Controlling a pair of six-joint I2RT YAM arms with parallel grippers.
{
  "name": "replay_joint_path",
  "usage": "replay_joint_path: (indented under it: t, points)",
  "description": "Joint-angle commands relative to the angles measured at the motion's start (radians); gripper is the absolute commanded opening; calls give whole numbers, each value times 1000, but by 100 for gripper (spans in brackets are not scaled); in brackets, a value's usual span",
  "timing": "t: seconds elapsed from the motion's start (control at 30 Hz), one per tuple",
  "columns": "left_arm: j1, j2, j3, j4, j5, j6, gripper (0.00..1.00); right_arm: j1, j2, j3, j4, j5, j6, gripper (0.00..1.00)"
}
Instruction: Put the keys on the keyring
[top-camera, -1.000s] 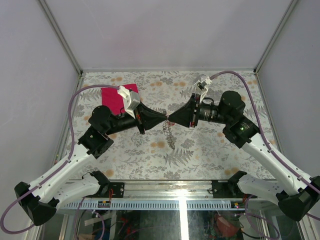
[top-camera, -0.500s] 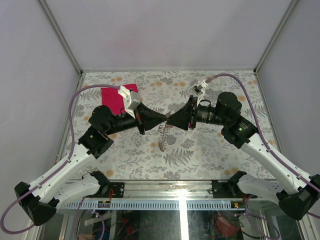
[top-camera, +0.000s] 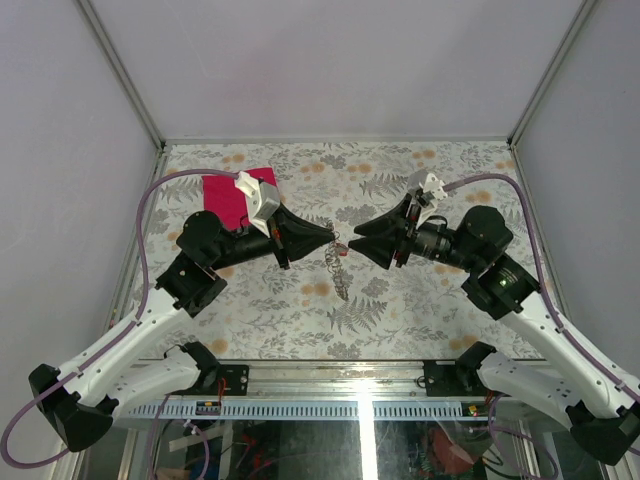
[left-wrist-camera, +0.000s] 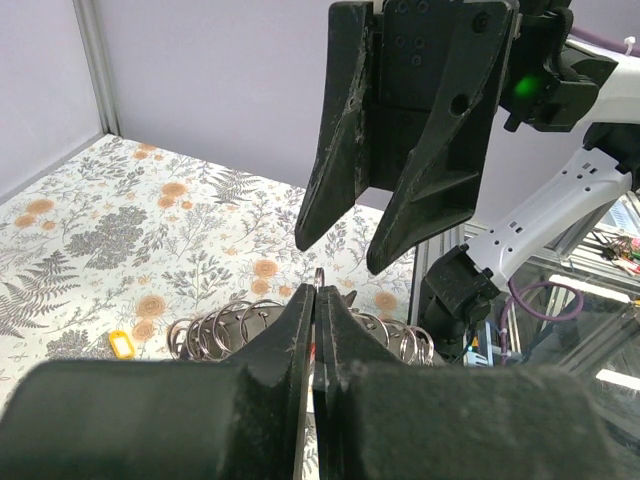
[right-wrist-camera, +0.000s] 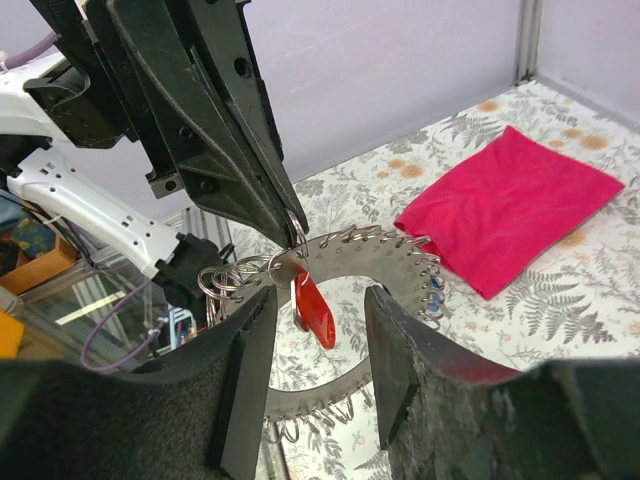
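My left gripper (top-camera: 330, 238) is shut on a small split ring of the keyring (top-camera: 338, 268) and holds it above the table. In the right wrist view the keyring (right-wrist-camera: 385, 248) is a flat silvery loop edged with many small rings and a tiny blue piece (right-wrist-camera: 432, 295). A red-headed key (right-wrist-camera: 316, 306) hangs from the pinched ring. My right gripper (top-camera: 358, 241) is open and empty, just right of the left tips; its fingers (right-wrist-camera: 250, 380) flank the red key without touching it. A yellow-orange key (left-wrist-camera: 120, 343) lies on the table.
A pink-red cloth (top-camera: 228, 195) lies at the back left of the flower-print table, behind my left arm. Metal frame posts and pale walls close in the table on three sides.
The right gripper, which was tip to tip with the left one, has drawn back to the right and opened. The left gripper has stayed put, and the keyring still hangs from it.
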Motion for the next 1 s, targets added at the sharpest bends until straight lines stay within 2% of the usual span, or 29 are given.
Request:
replay_joint_path:
  t: [0.0,0.43,0.97]
  points:
    - [5,-18,18,106,19,-3,0,9,-33,-32,135,46,-55,47]
    - [5,-1,36,134,184,-23,0,9,-73,-185,483,-142,-98,45]
    - [5,22,49,133,222,-22,0,9,-10,-175,471,-258,-60,34]
